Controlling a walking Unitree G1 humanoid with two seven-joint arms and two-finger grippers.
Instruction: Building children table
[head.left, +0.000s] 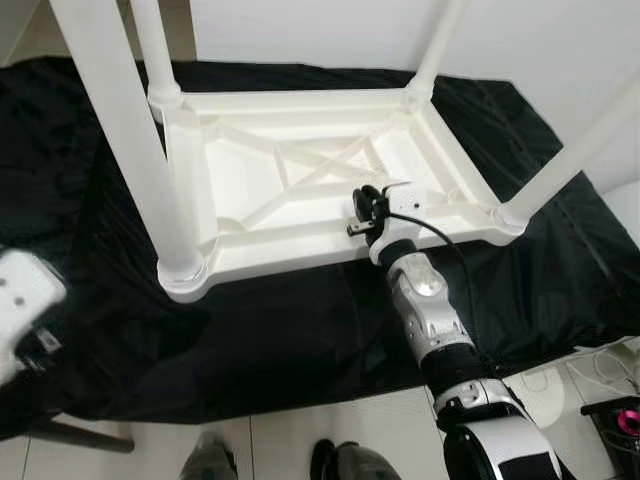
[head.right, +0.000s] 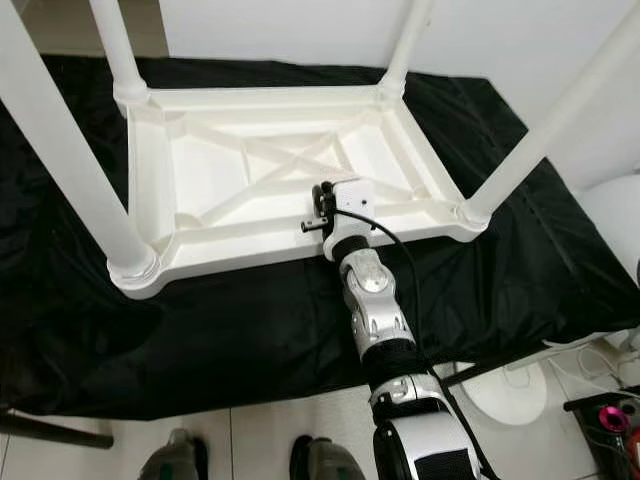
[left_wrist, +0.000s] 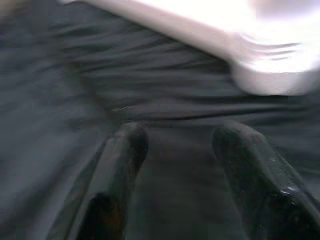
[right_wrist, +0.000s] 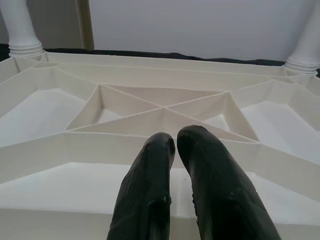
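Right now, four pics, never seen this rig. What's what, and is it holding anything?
It is a walking humanoid robot with two silver arms, each ending in two long black fingers. The two wide pictures come from its head camera, looking down; the other two come from cameras on its wrists, looking along the fingers. A white plastic children's table lies upside down on a black cloth, all four legs sticking up. The right gripper reaches over the table's near rim, fingers together, holding nothing. The left gripper hangs over the cloth beside the table, fingers apart and empty; its picture is blurred. Shoe tips show at the bottom of the head views.
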